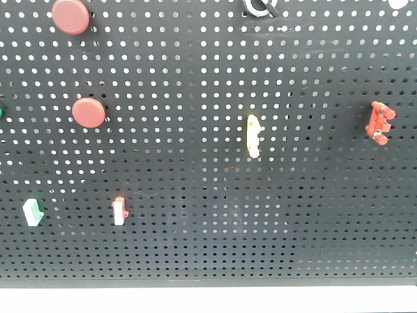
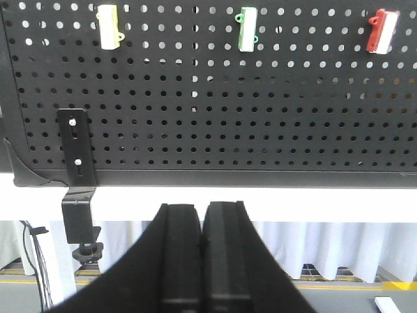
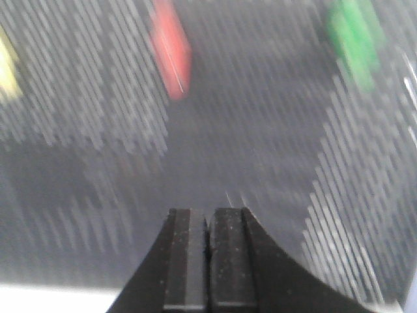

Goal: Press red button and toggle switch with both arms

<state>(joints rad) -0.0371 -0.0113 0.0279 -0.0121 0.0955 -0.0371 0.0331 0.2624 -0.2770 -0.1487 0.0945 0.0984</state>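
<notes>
The black pegboard surface (image 1: 208,215) fills the front view. The toggle switch (image 1: 260,7) sits at its top edge, right of centre, and is cut off by the frame: only the lower arc of its silver ring and a bit of black lever show. Two red buttons sit toward the left side, the upper red button (image 1: 70,15) clipped at the top edge, the lower red button (image 1: 88,113) fully visible below it. A pale yellow handle (image 1: 253,136) is near the centre, a red bracket (image 1: 380,122) near the right edge, and a green-tipped rocker (image 1: 31,211) and red-tipped rocker (image 1: 119,210) sit low on the left.

Neither arm appears in the front view. The left pincer (image 2: 202,261) is below the surface's bottom edge, its jaws pressed together and holding nothing. The right pincer (image 3: 208,261) also has its jaws closed and empty; beyond it the board is heavily blurred, with only red, green and yellow smears discernible.
</notes>
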